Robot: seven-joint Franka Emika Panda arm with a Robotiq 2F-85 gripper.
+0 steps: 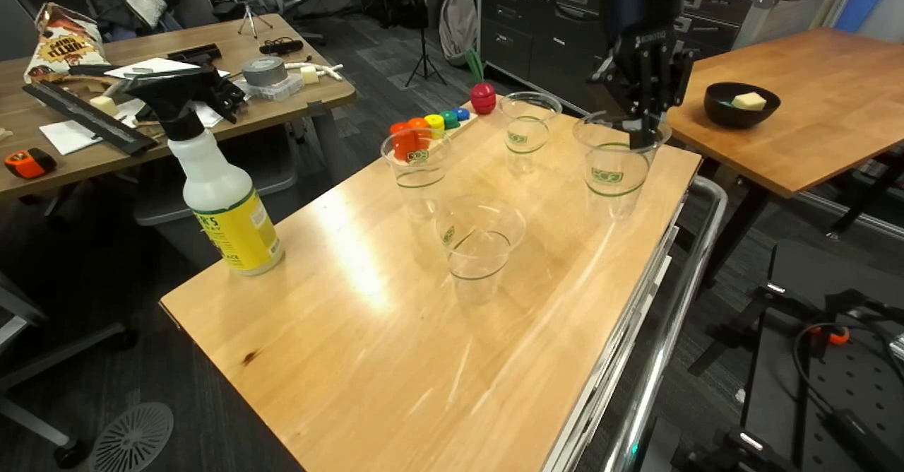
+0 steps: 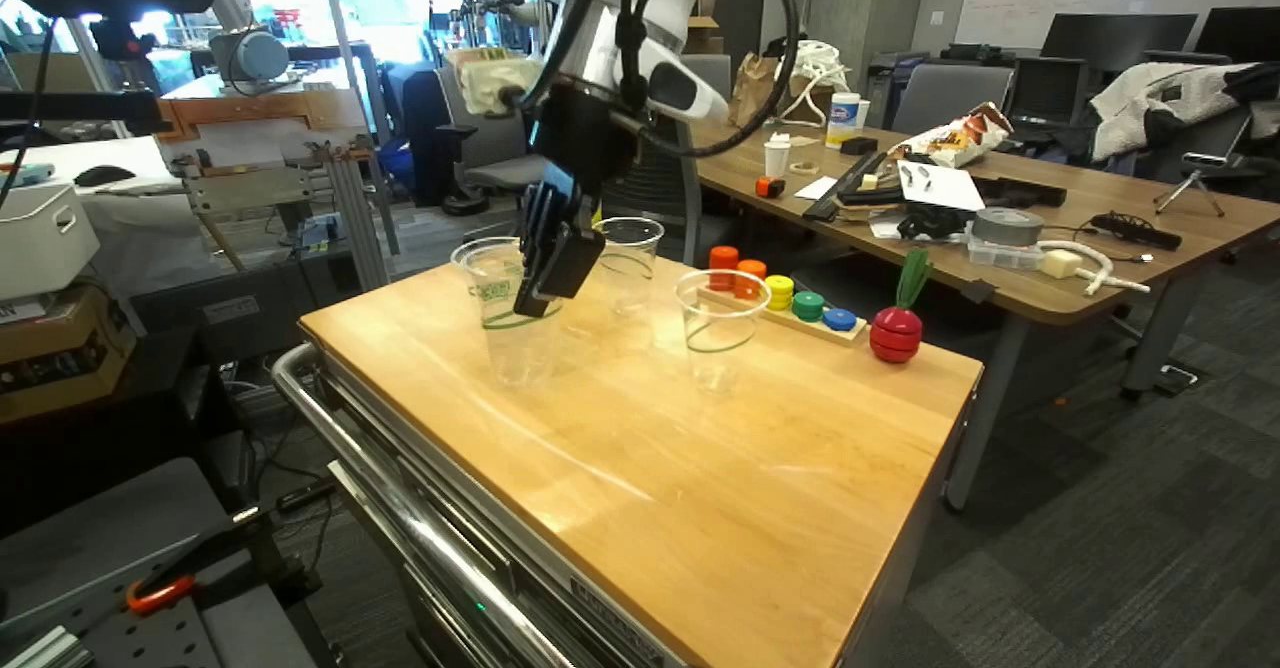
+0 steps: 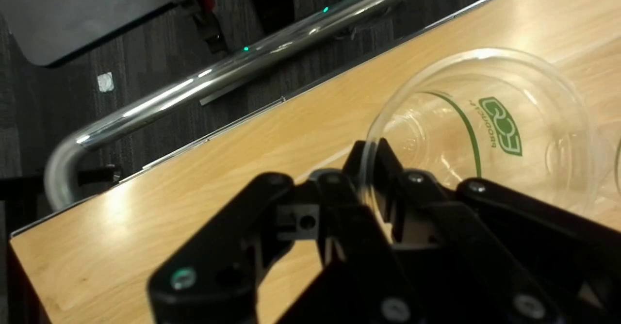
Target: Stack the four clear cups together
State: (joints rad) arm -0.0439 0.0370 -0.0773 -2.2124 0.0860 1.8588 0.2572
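My gripper (image 1: 641,134) is shut on the rim and wall of one clear cup (image 1: 609,175), near the rail side of the wooden top. In the wrist view, the fingertips (image 3: 371,159) pinch the wall of this cup (image 3: 485,130) from inside and outside. It looks upright; I cannot tell if its base touches the top. The other clear cups stand upright and apart: one at the front (image 1: 480,253), one by the coloured rings (image 1: 420,175), one at the far end (image 1: 526,136). In an exterior view, the held cup (image 2: 515,333) overlaps another cup behind it.
A white-and-yellow spray bottle (image 1: 240,228) stands at the top's left edge. Coloured ring pegs (image 1: 436,123) and a red toy radish (image 1: 483,98) lie along the same edge. A metal rail (image 1: 678,331) runs along the opposite edge. A black bowl (image 1: 727,115) sits on a separate table.
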